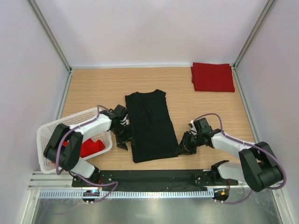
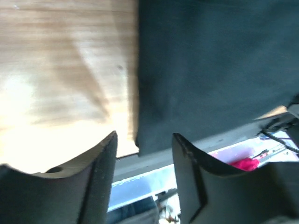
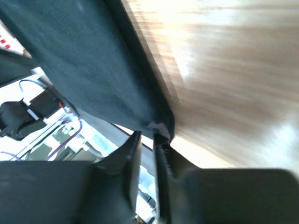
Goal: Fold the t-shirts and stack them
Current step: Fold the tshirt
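A black t-shirt (image 1: 149,126), folded into a long strip, lies flat mid-table. My left gripper (image 1: 124,141) sits at its near left edge. In the left wrist view that gripper (image 2: 145,135) is open, and the shirt's near left corner (image 2: 149,140) lies just beyond its tips. My right gripper (image 1: 183,148) is at the near right corner. In the right wrist view its jaws (image 3: 148,136) stand almost closed with a thin gap. The shirt's corner (image 3: 161,127) sits at the tips; a pinch cannot be made out. A folded red t-shirt (image 1: 212,77) lies at the back right.
A white lattice basket (image 1: 56,128) stands tilted at the left edge beside the left arm, with a crumpled red t-shirt (image 1: 91,147) inside. Light walls and metal posts enclose the wooden table. A black rail runs along the near edge.
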Motion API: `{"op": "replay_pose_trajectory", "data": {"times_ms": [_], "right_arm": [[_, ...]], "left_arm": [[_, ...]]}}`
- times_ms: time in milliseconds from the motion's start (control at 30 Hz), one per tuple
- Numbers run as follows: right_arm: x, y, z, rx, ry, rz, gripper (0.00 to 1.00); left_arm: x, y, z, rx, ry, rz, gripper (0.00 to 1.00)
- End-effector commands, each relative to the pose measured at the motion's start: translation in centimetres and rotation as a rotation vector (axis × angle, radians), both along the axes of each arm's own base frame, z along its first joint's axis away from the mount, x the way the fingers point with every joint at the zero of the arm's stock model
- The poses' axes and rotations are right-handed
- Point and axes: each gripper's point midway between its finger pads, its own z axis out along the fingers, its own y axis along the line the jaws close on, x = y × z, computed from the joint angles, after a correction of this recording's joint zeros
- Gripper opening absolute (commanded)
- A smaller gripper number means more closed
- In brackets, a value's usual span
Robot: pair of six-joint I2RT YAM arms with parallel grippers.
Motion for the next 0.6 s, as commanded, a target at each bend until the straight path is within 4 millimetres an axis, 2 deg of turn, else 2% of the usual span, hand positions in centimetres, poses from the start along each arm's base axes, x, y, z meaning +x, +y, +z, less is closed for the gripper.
{"op": "replay_pose_trajectory", "data": {"times_ms": [0, 33, 133, 233, 333, 567], "right_arm": [[0.3, -1.5, 0.8, -0.113, -0.037, 0.001, 0.28], [1.2, -1.6, 1.5, -0.130, -0.067, -0.001, 0.35], [1.3, -2.0, 2.3, -0.169, -0.059, 0.003, 0.46], [1.4, -2.5, 2.3, -0.207, -0.048, 0.013, 0.52], [1.3, -3.1, 1.9, -0.246, -0.046, 0.029, 0.57], [0.8, -2.8, 0.3, -0.226, -0.020, 0.088, 0.56]], "left_arm": [[1.3, 0.4, 3.0, 0.007, -0.101, -0.006, 0.54], [0.9, 0.1, 3.4, -0.015, -0.098, -0.008, 0.56], [-0.2, 0.0, 3.5, -0.041, -0.060, 0.014, 0.57], [-0.7, -0.1, 3.3, -0.056, -0.034, 0.040, 0.57], [-1.3, -0.3, 3.0, -0.074, -0.012, 0.064, 0.57], [-2.8, -1.5, 1.4, -0.101, 0.039, 0.126, 0.56]]}}
